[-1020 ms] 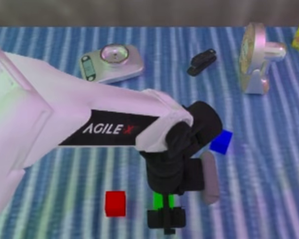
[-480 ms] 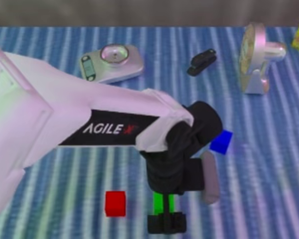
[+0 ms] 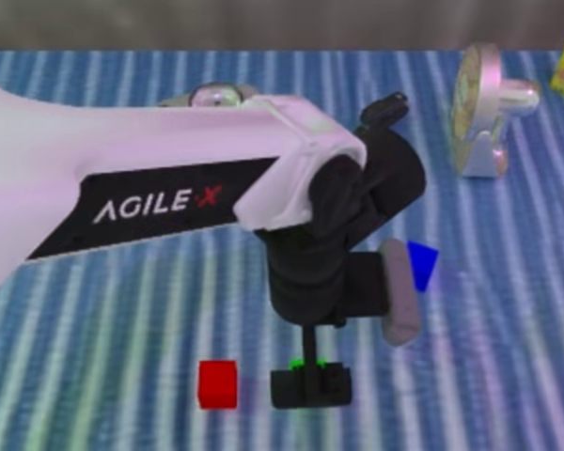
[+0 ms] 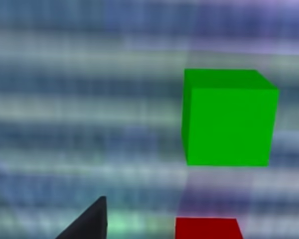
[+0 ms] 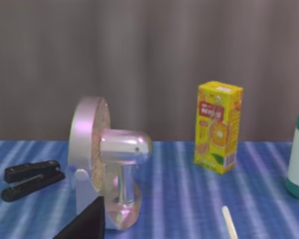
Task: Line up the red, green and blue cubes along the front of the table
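The green cube (image 4: 228, 118) sits on the striped tabletop (image 3: 508, 357) near its front edge. In the top view it is almost wholly hidden beneath the left pincer (image 3: 310, 385), with only slivers of green showing at the pincer's upper edge. In the left wrist view the cube stands free, nothing touching its visible faces; one dark fingertip (image 4: 87, 221) shows well to the side of it. Whether the left pincer is apart or together I cannot tell. The red cube (image 3: 217, 384) lies just to the left of the pincer, level with it. The blue cube (image 3: 421, 265) lies farther back and to the right, partly behind the arm's wrist. The right pincer does not show in the top view.
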